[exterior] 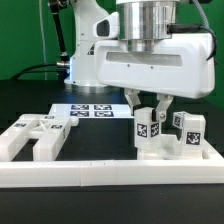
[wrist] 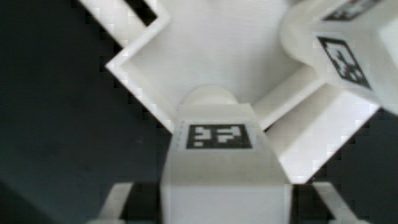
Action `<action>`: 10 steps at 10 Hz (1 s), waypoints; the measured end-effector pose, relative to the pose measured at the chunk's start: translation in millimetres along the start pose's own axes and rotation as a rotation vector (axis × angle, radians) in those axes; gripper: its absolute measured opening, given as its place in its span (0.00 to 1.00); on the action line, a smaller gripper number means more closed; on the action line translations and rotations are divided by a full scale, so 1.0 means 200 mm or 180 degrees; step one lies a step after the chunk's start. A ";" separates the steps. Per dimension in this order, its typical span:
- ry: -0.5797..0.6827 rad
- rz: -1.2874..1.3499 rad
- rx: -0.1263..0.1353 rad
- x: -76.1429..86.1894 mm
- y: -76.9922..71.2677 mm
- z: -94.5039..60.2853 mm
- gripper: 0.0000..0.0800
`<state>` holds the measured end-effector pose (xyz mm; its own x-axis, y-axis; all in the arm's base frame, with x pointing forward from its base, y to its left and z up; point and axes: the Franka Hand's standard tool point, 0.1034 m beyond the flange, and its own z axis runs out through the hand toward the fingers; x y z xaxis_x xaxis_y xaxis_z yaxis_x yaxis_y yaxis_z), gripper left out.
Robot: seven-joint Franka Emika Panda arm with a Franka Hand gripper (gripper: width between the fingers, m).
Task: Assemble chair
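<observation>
My gripper (exterior: 149,112) is shut on an upright white chair piece (exterior: 147,130) that carries a black-and-white tag and stands just inside the border rail, towards the exterior view's right. In the wrist view the same tagged piece (wrist: 217,140) fills the space between the two fingers (wrist: 135,198), with the gripper (wrist: 217,208) straddling it. Two more tagged white pieces (exterior: 187,131) stand close beside it on the exterior view's right, one of which shows in the wrist view (wrist: 342,52). A forked white chair part (exterior: 36,136) lies at the exterior view's left.
The long low white border rail (exterior: 110,176) runs along the front, and its corner (wrist: 164,55) shows in the wrist view. The marker board (exterior: 90,110) lies flat behind the parts. The robot's base (exterior: 95,50) stands at the back.
</observation>
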<state>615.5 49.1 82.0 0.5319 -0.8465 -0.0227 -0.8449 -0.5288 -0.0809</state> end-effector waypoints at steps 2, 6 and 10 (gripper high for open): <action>-0.0013 0.0583 0.0017 0.00 0.00 0.00 0.36; -0.0039 0.1647 0.0027 0.01 0.00 0.00 0.36; -0.0036 0.1666 0.0028 0.00 0.00 0.00 0.61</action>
<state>616.6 48.6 82.0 0.0392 -0.9966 -0.0731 -0.9973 -0.0345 -0.0643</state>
